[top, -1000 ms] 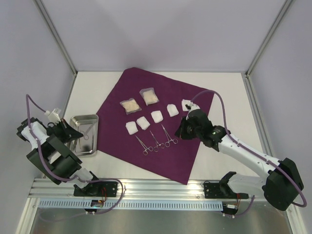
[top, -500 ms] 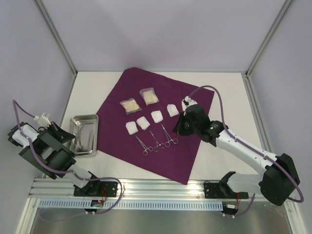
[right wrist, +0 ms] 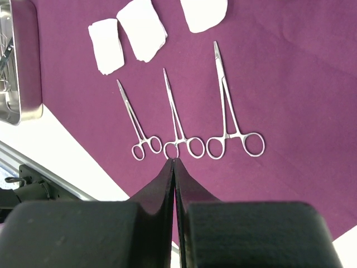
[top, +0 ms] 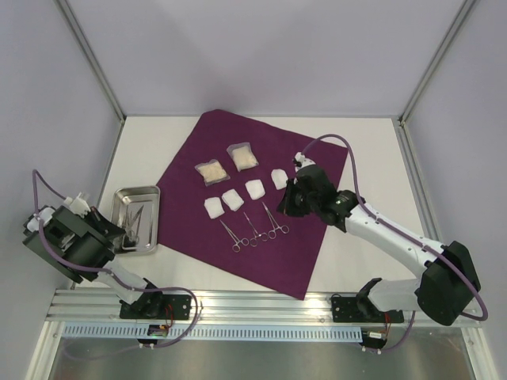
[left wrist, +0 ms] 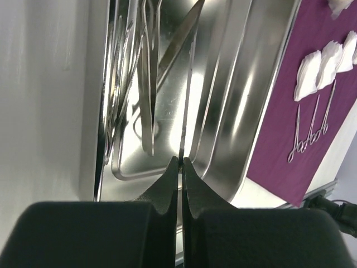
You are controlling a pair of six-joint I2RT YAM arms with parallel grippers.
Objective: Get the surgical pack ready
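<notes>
Nearest to the arm bases, the left gripper (left wrist: pixel 179 162) has its two fingers pressed together with a thin metal instrument between their tips. It points over the near end of a steel tray (top: pixel 119 195), which stands on the left part of the white table (top: pixel 364 142). Several thin metal instruments (left wrist: pixel 149 84) lie inside this tray, along its left wall.

Just beside the tray on its right begins the surgical pack (top: pixel 269 265). It is spread out as one big plum-purple sheet, turned like a diamond in the middle of the table, and everything else lies on it.

On the near half of the sheet we see three forceps (top: pixel 253 231) side by side, apart from each other, with their rings toward the arms and their tips pointing away. The right gripper (right wrist: pixel 174 163) is also closed, finger against finger, and it holds nothing. In the wrist view its tip is right at the rings of the middle forceps. It does not touch them but only hangs above.

Beyond the forceps, four white gauze squares (top: pixel 233 199) make a slanted row that rises to the right. Farther again, two clear packets (top: pixel 211 172) with pale contents lie near each other, before the far corner of the sheet.
</notes>
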